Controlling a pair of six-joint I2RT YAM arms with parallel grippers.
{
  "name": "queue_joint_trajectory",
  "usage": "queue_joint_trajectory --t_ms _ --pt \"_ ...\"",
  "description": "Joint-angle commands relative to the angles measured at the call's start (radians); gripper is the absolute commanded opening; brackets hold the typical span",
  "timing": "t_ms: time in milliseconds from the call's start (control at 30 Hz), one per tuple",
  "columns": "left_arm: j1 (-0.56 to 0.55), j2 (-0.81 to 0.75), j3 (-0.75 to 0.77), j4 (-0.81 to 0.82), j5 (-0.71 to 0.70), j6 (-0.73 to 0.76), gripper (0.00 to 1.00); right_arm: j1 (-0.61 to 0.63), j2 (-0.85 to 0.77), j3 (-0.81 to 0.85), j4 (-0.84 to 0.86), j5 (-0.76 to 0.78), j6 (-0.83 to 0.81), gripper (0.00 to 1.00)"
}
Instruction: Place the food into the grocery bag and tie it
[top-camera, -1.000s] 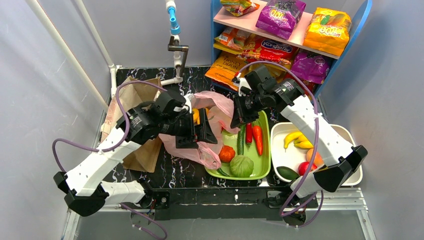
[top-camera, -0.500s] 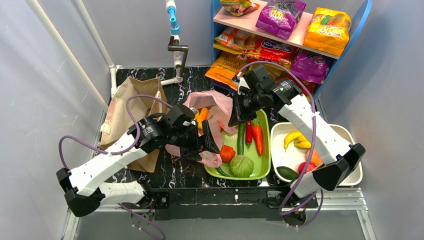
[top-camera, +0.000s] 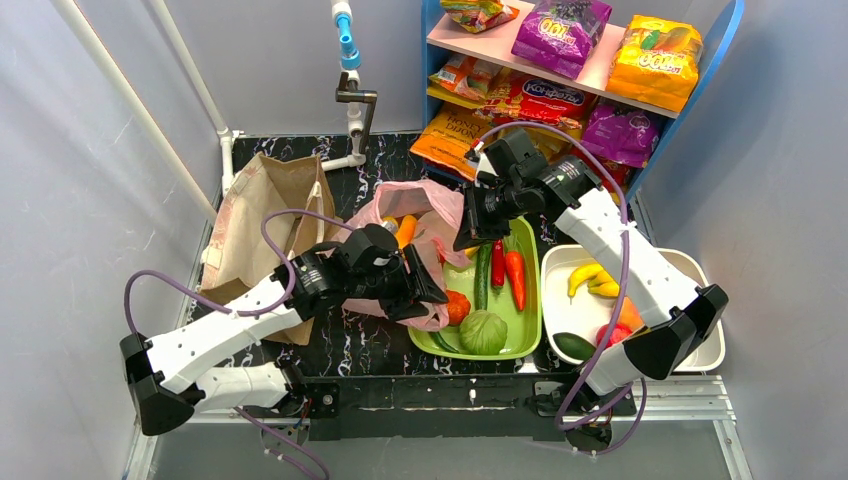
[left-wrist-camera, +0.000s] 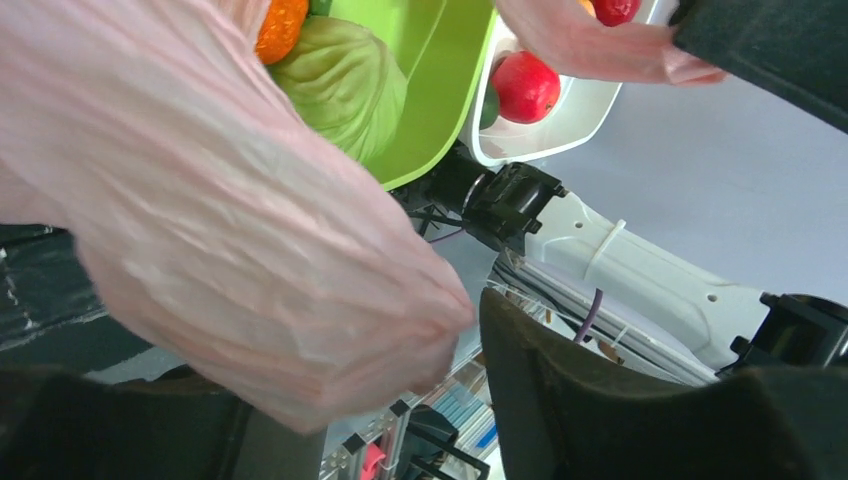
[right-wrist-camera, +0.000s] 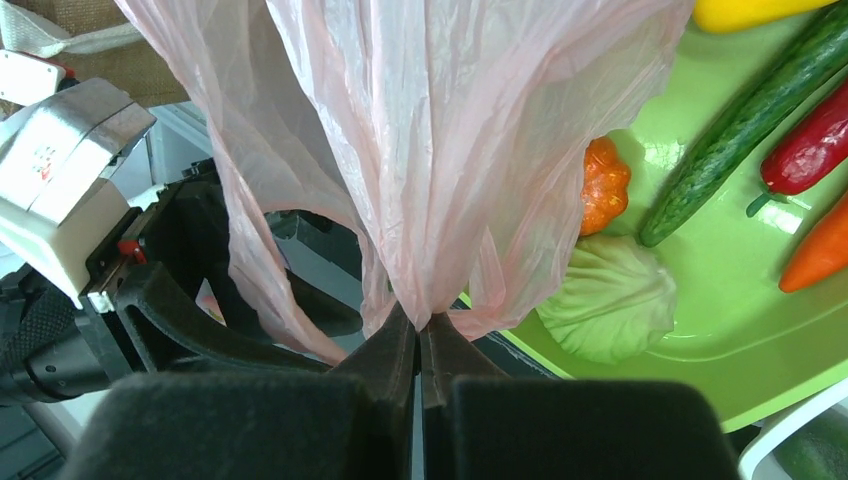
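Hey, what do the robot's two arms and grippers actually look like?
The left arm and right arm have white shells, black joints and looping purple cable. The left gripper and right gripper are matte black with wedge-shaped fingers.

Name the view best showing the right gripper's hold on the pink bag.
Right wrist: the right gripper pinches gathered plastic of the bag. The top view shows the pinch small and unclear; left wrist does not show it clearly.
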Motion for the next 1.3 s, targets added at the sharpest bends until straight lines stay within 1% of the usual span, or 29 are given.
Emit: queue_joint_trajectory --t_ms 0,100,133,200,267,333,500,700,933,1033,1100,1133,1200,1267 --pt "-0.011 0.000 0.004 0.064 -0.055 -0.039 0.42 -0.003 0.002 0.022 0.036 -0.001 0.017 0.01" --pt "-0.011 0.025 0.051 0.047 -0.064 -0.011 0.17 -0.007 -0.005 0.023 0.031 0.006 0.017 0.01" --pt "-0.011 0.035 0.073 0.026 -0.070 0.001 0.11 -0.009 -0.008 0.026 0.028 0.007 0.018 0.01" --pt "-0.012 0.051 0.126 -0.029 -0.094 0.025 0.01 -0.012 -0.013 0.037 0.021 0.009 0.016 0.01" --pt "-0.012 0.053 0.172 -0.074 -0.127 0.051 0.00 -0.013 -0.017 0.054 0.009 0.008 0.012 0.01" --pt "-0.011 0.048 0.212 -0.111 -0.189 0.072 0.00 -0.013 -0.017 0.077 -0.008 0.007 0.005 0.01" --pt "-0.011 0.017 0.345 -0.231 -0.313 0.112 0.00 -0.013 -0.012 0.181 -0.064 -0.003 -0.013 0.01" --pt "-0.008 -0.046 0.432 -0.270 -0.449 0.136 0.00 -0.013 0.017 0.306 -0.095 -0.044 -0.008 0.01" --pt "-0.003 -0.094 0.570 -0.286 -0.583 0.204 0.00 -0.012 0.096 0.541 -0.188 -0.123 0.008 0.01" --pt "-0.004 -0.107 0.636 -0.285 -0.628 0.232 0.00 -0.012 0.115 0.630 -0.203 -0.167 0.021 0.01" --pt "-0.003 -0.125 0.660 -0.274 -0.651 0.252 0.00 -0.012 0.119 0.646 -0.184 -0.221 0.032 0.01" --pt "-0.004 -0.139 0.661 -0.266 -0.659 0.259 0.00 -0.012 0.118 0.638 -0.162 -0.273 0.036 0.01" --pt "-0.003 -0.173 0.632 -0.243 -0.663 0.273 0.00 -0.012 0.104 0.583 -0.097 -0.361 0.046 0.01" --pt "-0.003 -0.216 0.586 -0.248 -0.668 0.255 0.00 -0.013 0.087 0.509 -0.033 -0.425 0.045 0.01"
